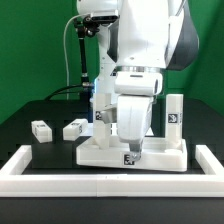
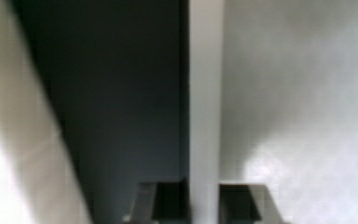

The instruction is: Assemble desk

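Observation:
The white desk tabletop lies flat on the black table. One leg stands upright at its right end, and another leg stands at its left, partly behind the arm. Two loose legs lie on the table at the exterior view's left. My gripper points down at the tabletop's front edge. In the wrist view my gripper straddles the tabletop's thin raised rim, with a dark finger pressed against each side. The tabletop's flat face fills one side of that view.
The long low white wall with turned-up ends runs along the front, close to the tabletop. It shows as a blurred white band in the wrist view. A camera mount and cables stand at the back left.

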You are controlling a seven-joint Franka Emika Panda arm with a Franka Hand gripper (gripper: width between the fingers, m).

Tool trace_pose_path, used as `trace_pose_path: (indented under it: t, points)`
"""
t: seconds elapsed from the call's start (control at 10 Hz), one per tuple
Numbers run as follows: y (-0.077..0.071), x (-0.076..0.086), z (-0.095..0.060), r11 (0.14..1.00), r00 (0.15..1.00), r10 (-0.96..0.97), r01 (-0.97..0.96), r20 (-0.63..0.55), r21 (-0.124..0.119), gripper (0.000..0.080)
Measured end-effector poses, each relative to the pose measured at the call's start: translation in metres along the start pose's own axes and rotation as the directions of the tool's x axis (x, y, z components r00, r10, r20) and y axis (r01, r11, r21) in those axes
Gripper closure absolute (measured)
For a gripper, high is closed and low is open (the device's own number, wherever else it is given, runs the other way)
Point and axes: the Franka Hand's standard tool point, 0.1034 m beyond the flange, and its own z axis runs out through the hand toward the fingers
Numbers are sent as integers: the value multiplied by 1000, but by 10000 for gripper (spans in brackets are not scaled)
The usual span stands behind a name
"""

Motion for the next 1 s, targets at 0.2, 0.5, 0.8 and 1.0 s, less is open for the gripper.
trace_pose_path:
  t: [0.2,0.5,0.8,1.0]
  points:
    - [30,28,-4,998,998,-51,50,-29,-45,739]
    - [31,24,-4,998,999,-43,42,-22,-46,739]
    - [32,24,2,993,996,-86,83,-31,-87,739]
    - [36,29,10,989,993,-110,106,-30,-105,728]
